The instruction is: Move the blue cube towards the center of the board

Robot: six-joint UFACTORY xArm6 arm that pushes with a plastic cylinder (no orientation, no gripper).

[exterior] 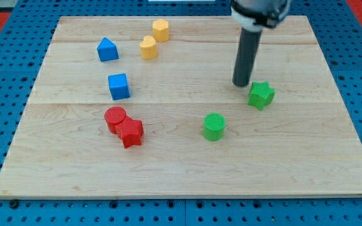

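The blue cube [119,86] sits on the wooden board [181,163] at the view's left, a little above the board's mid-height. My tip [241,84] stands far to the cube's right, in the board's right half. It is just up and left of a green star [261,95], very close to it.
A blue house-shaped block [107,49] lies up and left of the cube. Two yellow blocks [148,47] [161,29] lie near the top. A red cylinder [114,118] touches a red star [131,132] below the cube. A green cylinder [214,126] sits below centre.
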